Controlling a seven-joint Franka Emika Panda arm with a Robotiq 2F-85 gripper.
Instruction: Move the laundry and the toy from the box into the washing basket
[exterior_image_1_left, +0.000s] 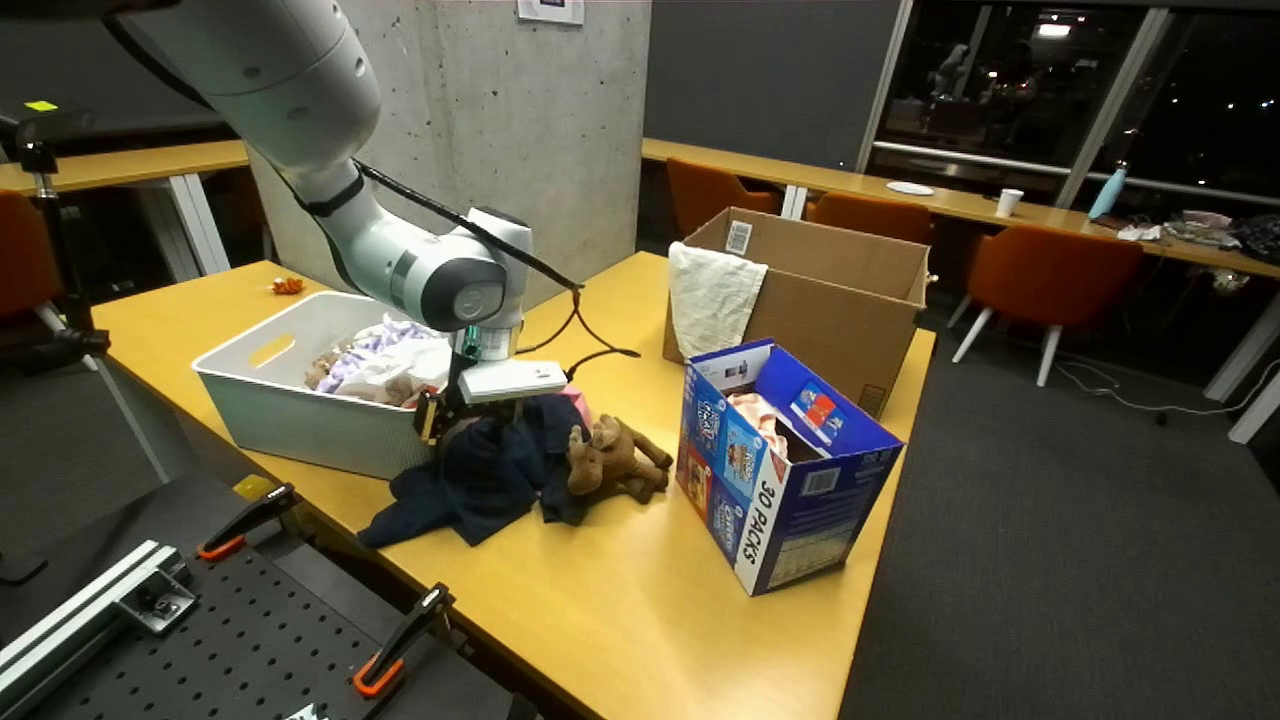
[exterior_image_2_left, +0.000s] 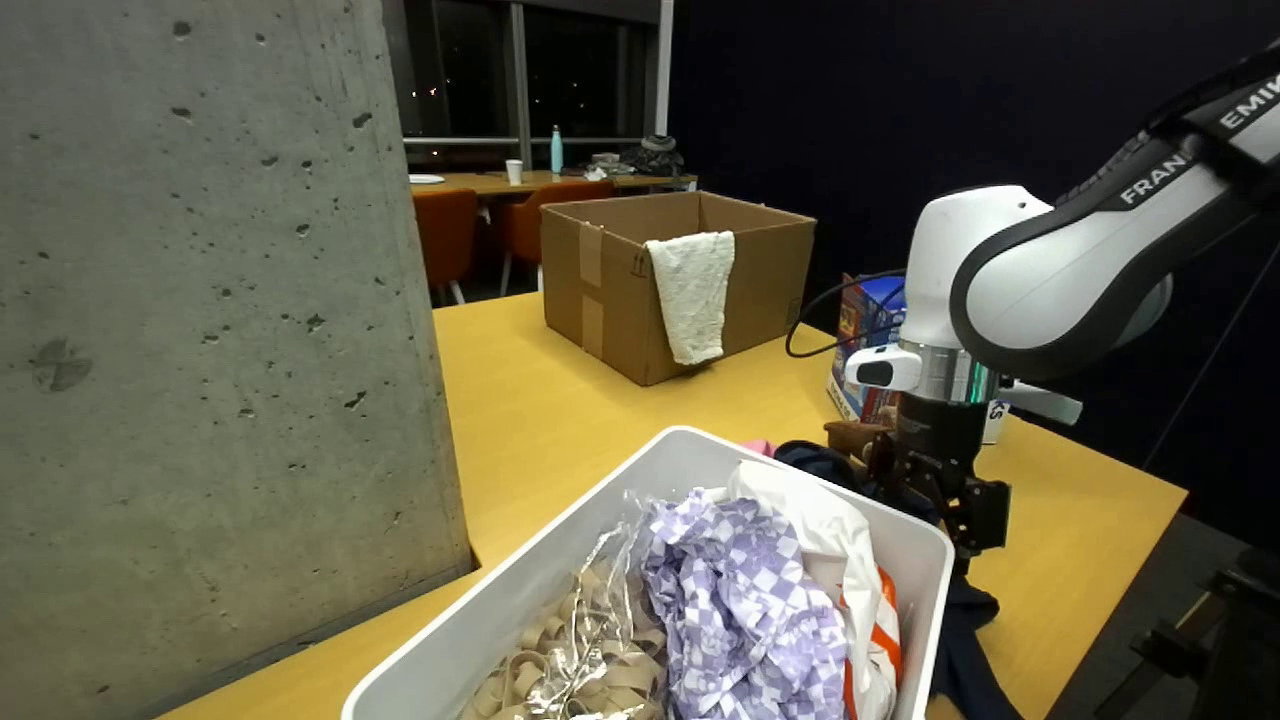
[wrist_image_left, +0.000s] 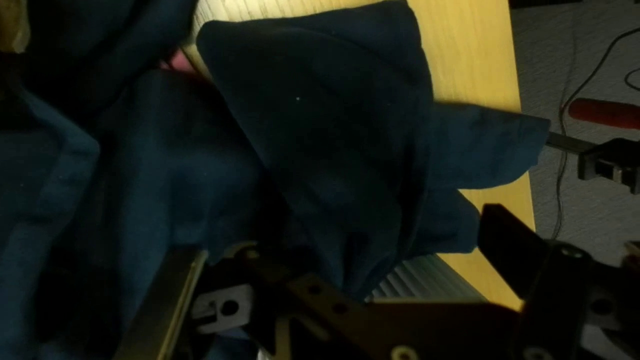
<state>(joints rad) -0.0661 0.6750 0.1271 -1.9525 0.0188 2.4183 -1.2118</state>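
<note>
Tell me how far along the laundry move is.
Not done yet: the navy cloth and toy are outside the box, and the basket holds a checked bundle, though whether that counts is unclear. In hand: the fingers stand open at the navy cloth, no grip visible. Left: the navy cloth, the toy and the pink cloth inside the box must yet reach the basket.

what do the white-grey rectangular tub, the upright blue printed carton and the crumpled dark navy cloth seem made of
White-grey rectangular tub: probably moulded plastic, satin finish; smooth rounded rim, finely ribbed wall.
Upright blue printed carton: likely cardboard, perhaps slightly glossy; thin flat printed panels.
Crumpled dark navy cloth: matt fabric, judging by its soft folds; fibre unclear.
</note>
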